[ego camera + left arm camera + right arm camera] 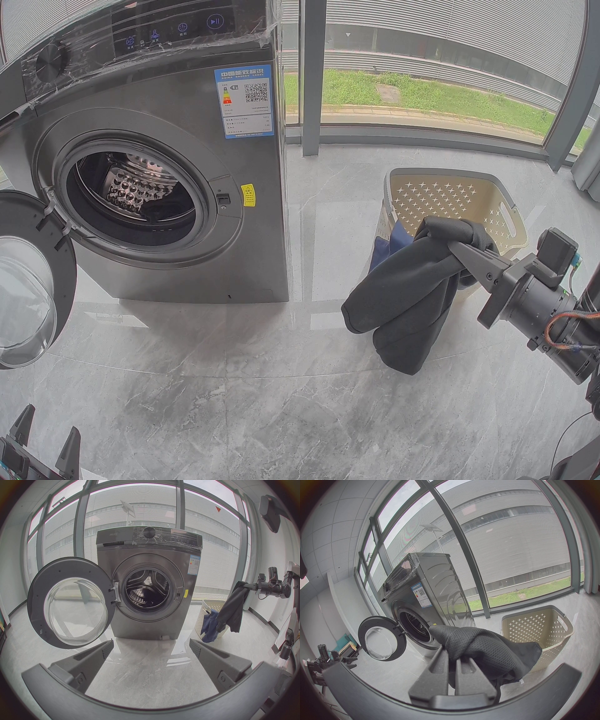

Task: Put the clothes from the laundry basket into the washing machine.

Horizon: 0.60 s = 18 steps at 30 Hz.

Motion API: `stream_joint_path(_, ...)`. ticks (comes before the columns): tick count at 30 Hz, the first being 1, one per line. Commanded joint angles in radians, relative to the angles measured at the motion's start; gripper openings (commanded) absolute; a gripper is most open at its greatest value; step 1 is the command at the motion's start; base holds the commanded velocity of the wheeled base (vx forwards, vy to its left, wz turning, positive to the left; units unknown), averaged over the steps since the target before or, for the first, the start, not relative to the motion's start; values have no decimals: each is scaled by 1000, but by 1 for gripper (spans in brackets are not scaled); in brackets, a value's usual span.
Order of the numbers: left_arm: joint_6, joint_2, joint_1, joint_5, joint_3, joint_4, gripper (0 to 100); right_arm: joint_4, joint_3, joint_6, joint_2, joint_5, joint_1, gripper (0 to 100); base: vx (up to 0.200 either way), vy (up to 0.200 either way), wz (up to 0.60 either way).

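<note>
The left gripper [49,431] sits low at the near edge, jaws wide and holding nothing. To the right, the right gripper [459,250] is clamped on a dark garment [406,287] that hangs in front of the basket [450,174]. A blue cloth [390,240] drapes over the basket's near left rim. Bare floor [250,387] separates the garment from the washer [187,112], whose door [31,281] is swung wide to the left.
</note>
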Motion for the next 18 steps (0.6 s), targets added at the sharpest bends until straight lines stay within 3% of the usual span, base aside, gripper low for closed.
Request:
stream_joint_path(1,0,-12,0,1,16,0,100,0,0,0,1,0,1,0,0,200,0)
stream_joint_path(18,0,-12,0,1,16,0,100,0,0,0,1,0,-1,0,0,200,0)
